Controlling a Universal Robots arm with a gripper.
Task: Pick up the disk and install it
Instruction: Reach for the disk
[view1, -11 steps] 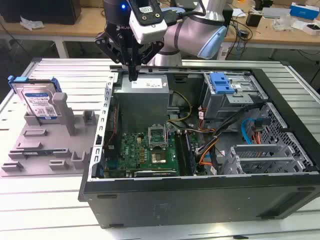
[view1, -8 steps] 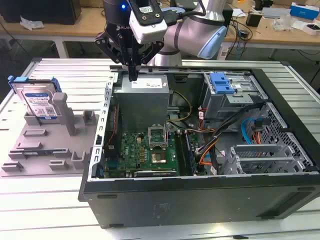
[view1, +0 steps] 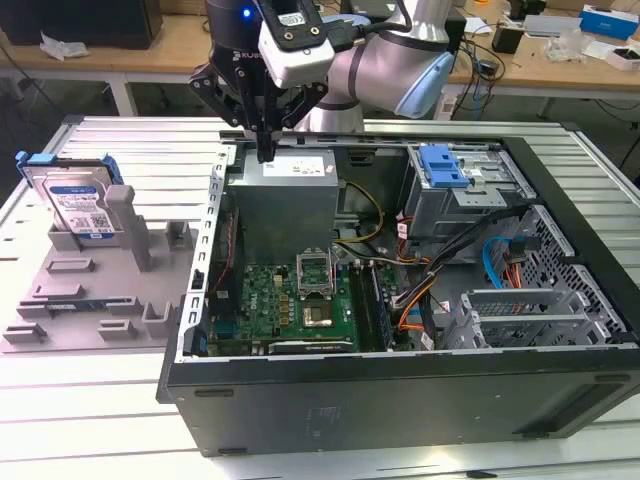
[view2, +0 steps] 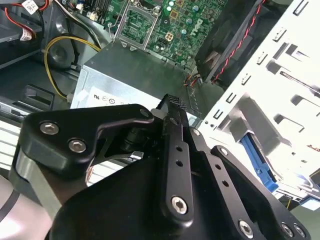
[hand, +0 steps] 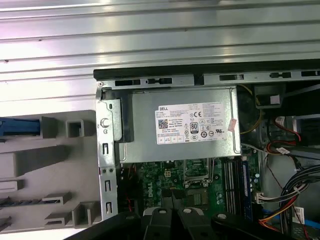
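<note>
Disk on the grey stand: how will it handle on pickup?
The disk looks rigid: metal body, blue carrier. Probably dense for its size. It stands on edge in the grey stand, so a sideways nudge may tip it.

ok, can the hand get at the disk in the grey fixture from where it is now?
Probably yes. The disk stands on edge in the grey fixture outside the case, top edge bare, nothing over it. The hand, empty, hangs over the power supply; only the side wall lies between them.
</note>
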